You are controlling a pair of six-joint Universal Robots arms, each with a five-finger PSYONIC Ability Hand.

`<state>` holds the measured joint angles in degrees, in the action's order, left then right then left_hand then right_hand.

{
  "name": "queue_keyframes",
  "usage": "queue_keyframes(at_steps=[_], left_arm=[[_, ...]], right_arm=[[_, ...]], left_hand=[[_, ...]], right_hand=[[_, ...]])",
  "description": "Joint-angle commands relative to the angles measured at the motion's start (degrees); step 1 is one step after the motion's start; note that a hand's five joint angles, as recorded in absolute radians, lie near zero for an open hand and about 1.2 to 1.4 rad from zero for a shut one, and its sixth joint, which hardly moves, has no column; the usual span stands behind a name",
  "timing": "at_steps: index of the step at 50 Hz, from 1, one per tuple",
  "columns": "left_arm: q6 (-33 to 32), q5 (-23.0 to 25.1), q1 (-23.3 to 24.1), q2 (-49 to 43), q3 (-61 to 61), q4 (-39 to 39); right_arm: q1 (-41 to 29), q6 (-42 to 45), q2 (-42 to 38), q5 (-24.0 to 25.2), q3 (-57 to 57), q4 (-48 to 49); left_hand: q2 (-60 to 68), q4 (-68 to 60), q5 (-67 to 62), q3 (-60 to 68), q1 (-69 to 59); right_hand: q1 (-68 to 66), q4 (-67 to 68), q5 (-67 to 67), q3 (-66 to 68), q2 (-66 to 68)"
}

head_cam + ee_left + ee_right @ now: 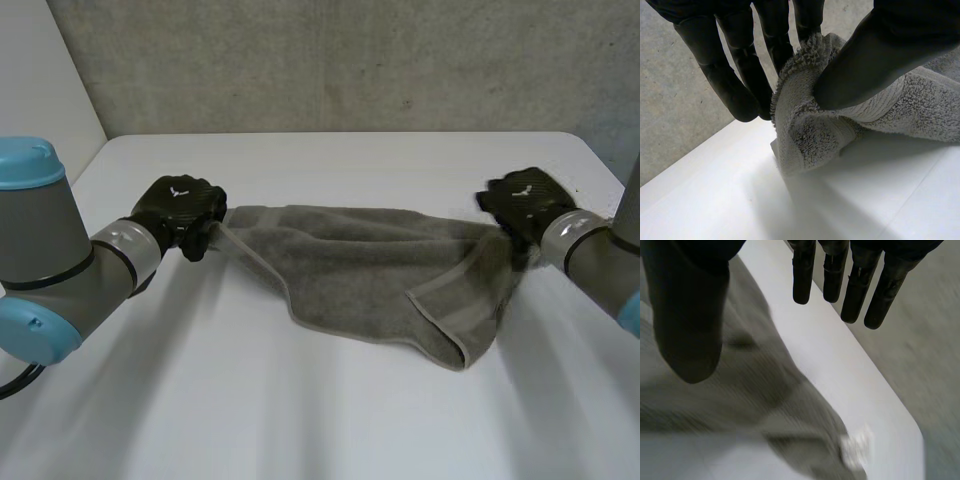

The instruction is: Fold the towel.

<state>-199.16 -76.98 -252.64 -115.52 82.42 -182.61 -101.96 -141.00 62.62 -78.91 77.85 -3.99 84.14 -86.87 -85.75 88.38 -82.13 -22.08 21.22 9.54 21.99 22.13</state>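
Left wrist view: left robot hand [880, 55] pinches towel [920, 110].

The white table [330, 430] is overlooked from behind and between the arms, facing the wall [350, 60]. The 2 wrist views are taken close up, outward from each wrist; the towel [350, 270] is shared by all 3.

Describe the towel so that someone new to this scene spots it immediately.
On the white table, stretched between the two black hands, lies a grey-brown terry towel. The left hand pinches one end; the right hand is at the other. Its banded hem, turned over, marks it out.
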Motion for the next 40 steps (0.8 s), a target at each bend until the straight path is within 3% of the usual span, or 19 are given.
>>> queue_keyframes(at_steps=[1,5,12,24,40], left_arm=[[-0.1,0.1,-0.2,-0.4,0.1,0.1],[0.0,0.1,0.0,-0.5,0.3,0.1],[0.0,0.1,0.1,-0.5,0.4,0.1],[-0.2,0.3,0.1,-0.8,1.6,-0.1],[-0.3,0.3,0.2,-0.8,1.7,-0.2]], right_arm=[[-6.6,4.4,4.2,9.9,5.3,-5.6],[-8.5,10.8,1.8,12.2,5.1,-8.6],[-8.8,16.0,-4.2,11.7,2.2,-8.8],[-11.3,16.4,-11.3,5.4,-3.1,-8.4],[-10.5,16.3,-12.7,4.6,-3.3,-6.7]], left_hand=[[-4.1,6.9,15.7,-8.4,2.1],[-4.1,6.9,15.7,-8.4,2.1],[-4.1,6.9,15.7,-8.4,2.1],[-4.1,6.9,15.7,-8.4,2.1],[-4.1,6.9,15.7,-8.4,2.1]], right_hand=[[2.1,-1.2,0.5,-2.0,-2.1],[2.1,-1.2,0.5,-2.0,-2.1],[0.9,0.0,1.6,-0.8,-1.0],[-4.5,5.3,7.0,4.6,4.4],[-7.2,8.0,9.7,7.3,7.1]])
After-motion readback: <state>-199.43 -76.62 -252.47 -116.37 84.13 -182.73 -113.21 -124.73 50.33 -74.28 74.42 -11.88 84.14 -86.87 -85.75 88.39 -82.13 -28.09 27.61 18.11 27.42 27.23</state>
